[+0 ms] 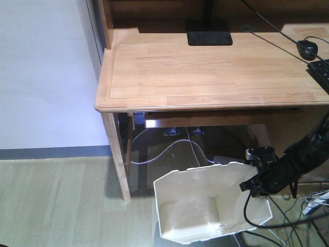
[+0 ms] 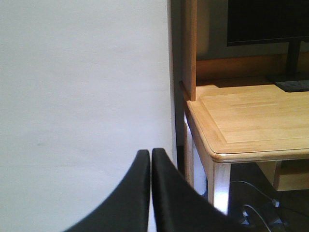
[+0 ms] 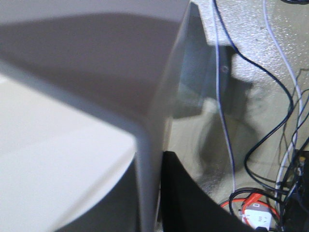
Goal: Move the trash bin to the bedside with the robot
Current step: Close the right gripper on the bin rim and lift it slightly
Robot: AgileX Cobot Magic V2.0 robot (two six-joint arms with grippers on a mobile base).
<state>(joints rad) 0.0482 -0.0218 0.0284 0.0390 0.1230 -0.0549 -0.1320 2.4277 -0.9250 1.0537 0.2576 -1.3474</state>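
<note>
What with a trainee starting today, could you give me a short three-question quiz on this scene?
1. True or false: the trash bin stands on top of the desk.
2. Which arm holds the bin's rim? A left, B right, C neither.
3. Fill in: the left end effector is ____ (open or shut).
Key: 1 false, it is low in front of the desk. 2 B, the right end effector clamps the rim. 3 shut, its fingers touch.
</note>
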